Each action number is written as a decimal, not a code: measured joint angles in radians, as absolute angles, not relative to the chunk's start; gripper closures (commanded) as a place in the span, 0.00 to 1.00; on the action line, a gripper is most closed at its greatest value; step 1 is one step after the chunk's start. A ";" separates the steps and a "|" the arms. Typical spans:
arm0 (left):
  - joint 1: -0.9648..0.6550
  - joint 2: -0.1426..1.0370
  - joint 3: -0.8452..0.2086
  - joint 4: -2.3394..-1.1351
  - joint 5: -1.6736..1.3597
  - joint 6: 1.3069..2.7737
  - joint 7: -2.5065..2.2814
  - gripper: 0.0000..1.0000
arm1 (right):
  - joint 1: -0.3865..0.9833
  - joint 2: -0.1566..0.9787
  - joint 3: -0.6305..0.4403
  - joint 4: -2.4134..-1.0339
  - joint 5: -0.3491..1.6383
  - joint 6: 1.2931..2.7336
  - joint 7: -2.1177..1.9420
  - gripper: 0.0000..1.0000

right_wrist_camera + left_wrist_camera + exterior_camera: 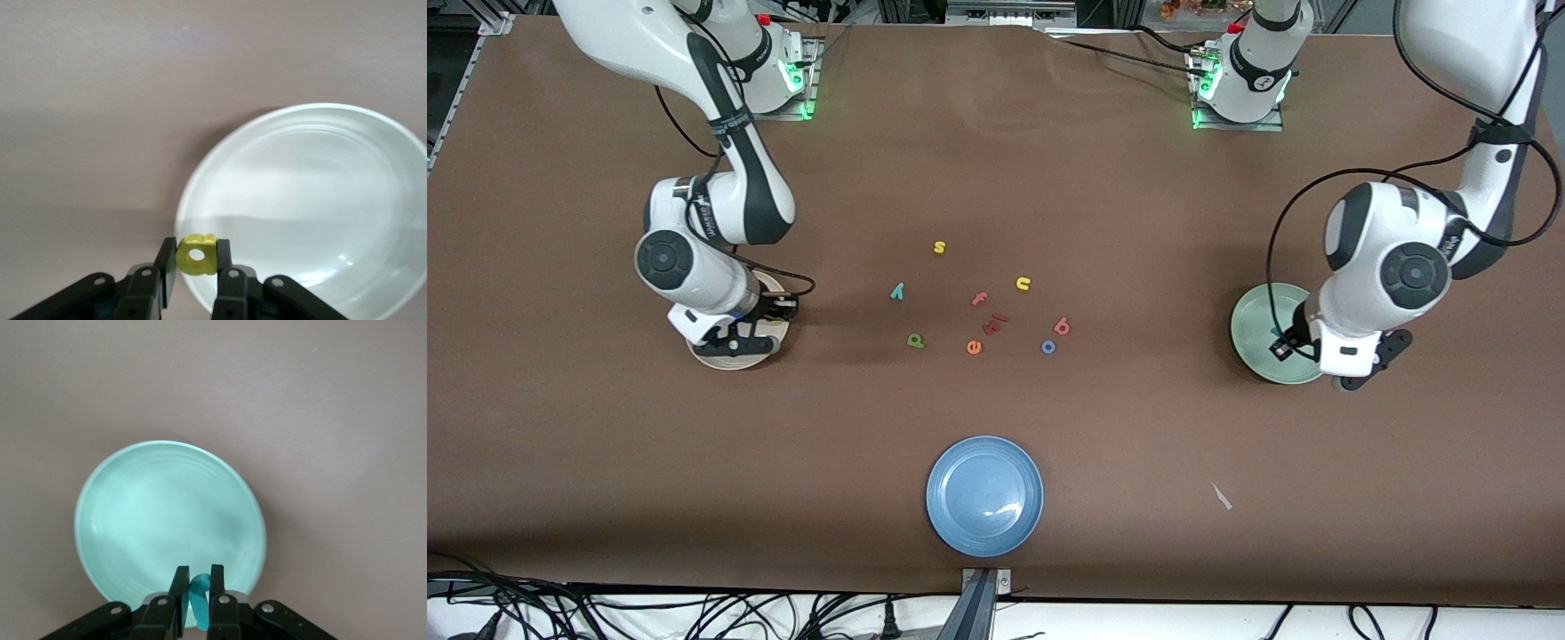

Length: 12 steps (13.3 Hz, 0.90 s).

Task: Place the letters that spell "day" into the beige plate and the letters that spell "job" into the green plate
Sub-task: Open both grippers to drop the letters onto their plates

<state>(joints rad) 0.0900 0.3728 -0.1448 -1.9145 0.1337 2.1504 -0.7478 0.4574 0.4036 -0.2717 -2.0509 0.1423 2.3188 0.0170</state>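
bare table around letter cluster (983, 307), blue plate (984, 495) nearer camera

The front view looks steeply down from a high camera at the table's edge, facing both arm bases along its top and taking in the whole brown table (1138, 196), from the beige plate (769, 354) at the right arm's end to the green plate (1258, 333) at the left arm's end. The left wrist view looks down close past the left gripper (197, 583) onto the green plate (167, 520), and the right wrist view looks down close past the right gripper (197, 257) onto the beige plate (313, 200). Each wrist view shares only its own plate and the table around it with the front view, and the two wrist views share nothing.
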 measured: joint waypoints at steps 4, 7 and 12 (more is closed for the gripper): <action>0.166 0.377 -0.145 -1.996 0.112 2.146 -0.540 1.00 | 0.457 0.384 -0.323 -2.088 0.143 2.326 -0.069 0.00; 0.180 0.413 -0.146 -2.025 0.112 2.163 -0.507 1.00 | 0.460 0.383 -0.323 -2.086 0.147 2.316 -0.067 0.00; 0.214 0.484 -0.146 -2.025 0.112 2.199 -0.464 0.00 | 0.466 0.369 -0.215 -2.055 0.176 2.289 0.198 0.00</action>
